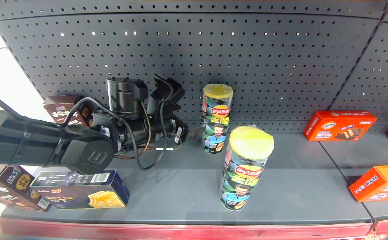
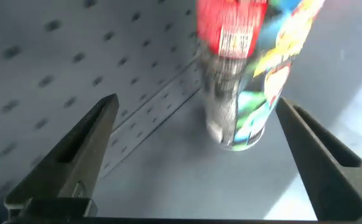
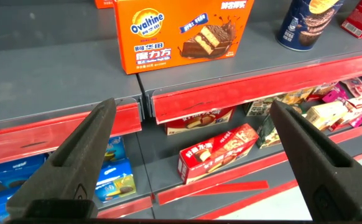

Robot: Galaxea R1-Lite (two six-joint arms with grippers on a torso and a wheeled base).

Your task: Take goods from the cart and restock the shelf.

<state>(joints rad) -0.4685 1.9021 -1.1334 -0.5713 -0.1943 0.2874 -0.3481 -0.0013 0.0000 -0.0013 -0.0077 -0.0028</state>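
Observation:
Two tall chip cans with yellow lids stand upright on the grey shelf (image 1: 180, 186). One can (image 1: 216, 118) is near the pegboard, the other (image 1: 245, 168) closer to the front edge. My left arm lies across the shelf from the left, and its gripper (image 1: 194, 132) sits just left of the back can. In the left wrist view that gripper (image 2: 196, 104) is open, its fingers (image 2: 75, 162) spread wide, with the can (image 2: 243, 81) standing a little beyond the tips. My right gripper (image 3: 192, 107) is open and empty, hanging in front of the shelf's red front edge (image 3: 243, 84).
A blue cracker box (image 1: 80, 190) and dark brown boxes (image 1: 10, 188) lie at the front left, another brown box (image 1: 64, 108) at the back left. Orange boxes (image 1: 339, 125) (image 1: 379, 183) lie at the right. Lower shelves hold more boxes (image 3: 218, 152).

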